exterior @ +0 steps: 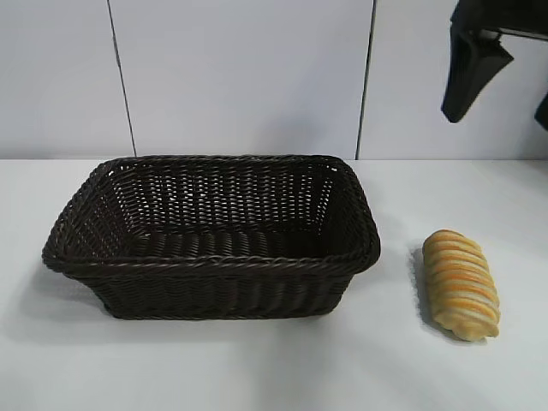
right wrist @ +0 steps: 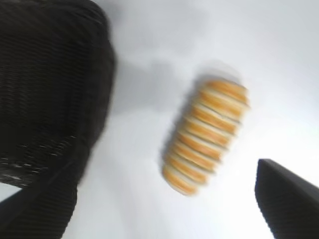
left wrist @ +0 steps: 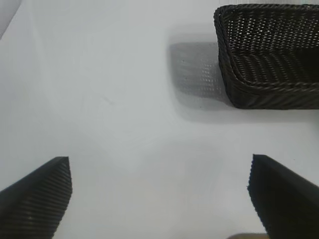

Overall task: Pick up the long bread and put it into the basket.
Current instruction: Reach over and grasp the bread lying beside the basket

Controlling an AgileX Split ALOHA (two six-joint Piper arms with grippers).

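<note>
The long bread (exterior: pixel 461 284) lies on the white table, right of the basket (exterior: pixel 214 261), a dark brown wicker basket that is empty. My right gripper (exterior: pixel 505 98) hangs high above the table at the back right, beyond the bread, open and empty. In the right wrist view the bread (right wrist: pixel 207 134) lies ahead of the open right gripper (right wrist: pixel 162 209), with the basket (right wrist: pixel 50 74) beside it. My left gripper (left wrist: pixel 159 199) is open and empty over bare table, apart from the basket (left wrist: pixel 269 64); it is out of the exterior view.
The white table (exterior: pixel 274 368) runs all around the basket and bread. A pale panelled wall (exterior: pixel 240 77) stands behind the table.
</note>
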